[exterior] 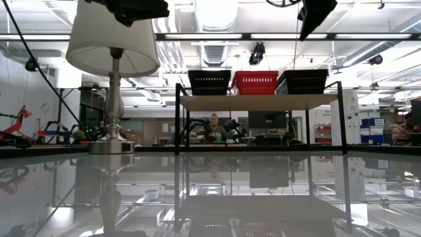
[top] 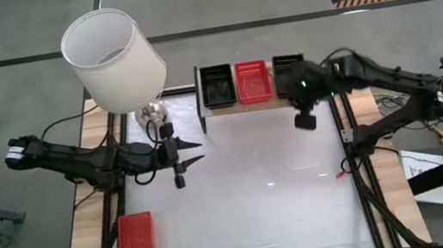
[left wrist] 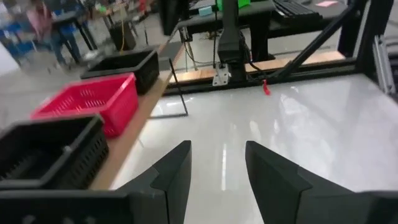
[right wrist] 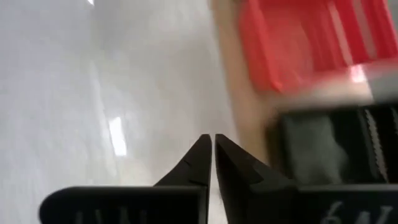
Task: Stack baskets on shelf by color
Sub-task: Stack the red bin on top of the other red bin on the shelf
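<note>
The light-wood shelf (top: pixel 274 99) stands at the table's far edge. On its board, side by side on their bottoms, sit a black basket (top: pixel 216 85), a red basket (top: pixel 252 80) and a second black basket (top: pixel 286 64), which is partly hidden by my right arm. They also show in the low view: black (exterior: pixel 209 81), red (exterior: pixel 255 81), black (exterior: pixel 304 80). Another red basket (top: pixel 135 238) lies at the table's near left. My left gripper (top: pixel 197 151) is open and empty left of the table's middle. My right gripper (top: pixel 306 122) is shut and empty, just in front of the shelf's right end.
A lamp with a white shade (top: pixel 113 59) and a metal base (top: pixel 150 112) stands at the far left, beside the shelf's left end. The white table top (top: pixel 275 195) stretches from the shelf to the near edge. A person (exterior: pixel 214 125) sits in the room beyond the table.
</note>
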